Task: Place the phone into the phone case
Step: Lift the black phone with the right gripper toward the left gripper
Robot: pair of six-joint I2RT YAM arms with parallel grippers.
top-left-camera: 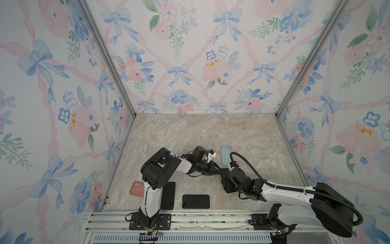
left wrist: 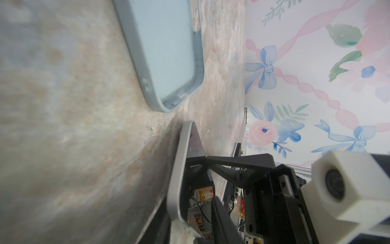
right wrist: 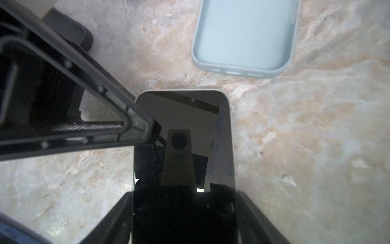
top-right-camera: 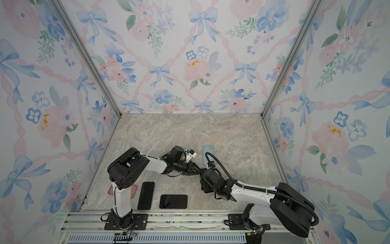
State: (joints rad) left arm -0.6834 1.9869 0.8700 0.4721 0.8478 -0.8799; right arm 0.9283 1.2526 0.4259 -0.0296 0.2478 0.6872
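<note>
Table (top-left-camera: 190, 131): big and stony; everything lies on it; black phones (top-left-camera: 168, 195) and a pink case (top-left-camera: 136, 188) sit at the front, well apart from the work.
Arms: both reach to the middle and meet there; I think one is there to carry and one to steady.
Phone case (right wrist: 247, 33): pale blue; flat on the table with its hollow side up, so a phone can drop in; nothing is in it yet.
Phone (right wrist: 183, 118): dark glass side up; it looks lifted off the table; its free end points at the case, near it but not touching.
Right gripper (right wrist: 183, 200): its two fingers squeeze the long sides of the phone, at the end away from the case; that leaves the front end free to go in first.
Left gripper (top-left-camera: 217, 169): reaches in from the side; one finger (right wrist: 139, 135) lies at the phone's edge, near the free end; the fingers look narrow, but I cannot tell if they pinch the phone.
Next: my guess is to slide the free end into the case.
</note>
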